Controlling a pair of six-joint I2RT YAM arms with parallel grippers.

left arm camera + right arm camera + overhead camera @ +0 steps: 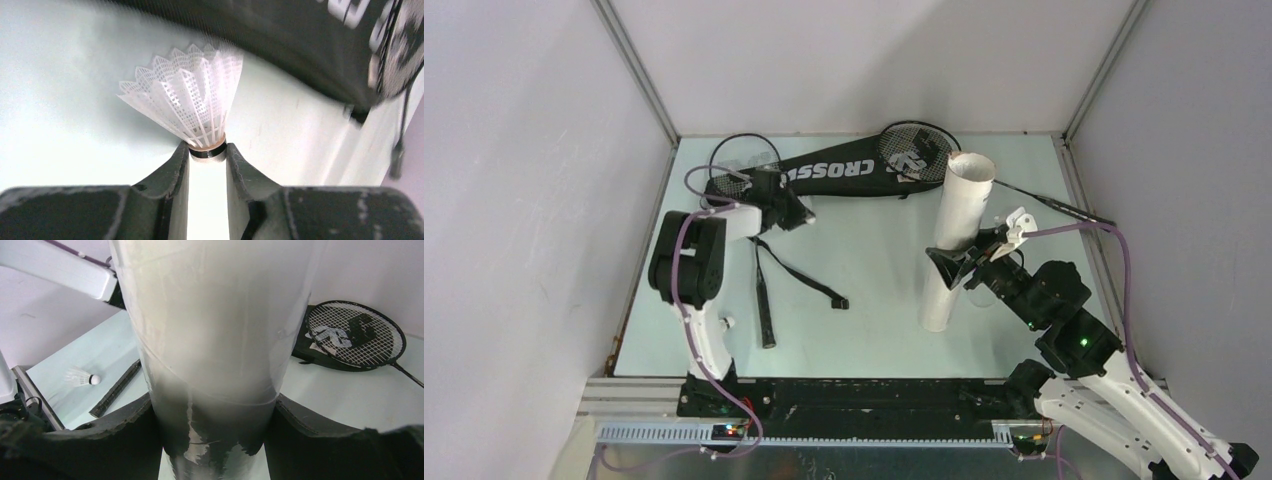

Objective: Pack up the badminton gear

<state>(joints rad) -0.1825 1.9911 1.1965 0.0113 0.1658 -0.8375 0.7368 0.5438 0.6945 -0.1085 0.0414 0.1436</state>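
We saw the left end effector (207,152) pinching the shuttlecock (187,97) by its cork only, just beside the bag (844,172). Thin grip, so it could slip or twist. The right end effector (215,440) clamped the tube (969,185) upright above the bench (874,260); any tilt risked a missed drop.

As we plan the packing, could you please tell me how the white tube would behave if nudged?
Tall and narrow tube, so it probably tips easily without the right claw around it. Being round, it would likely roll; its glossy wall may slip.
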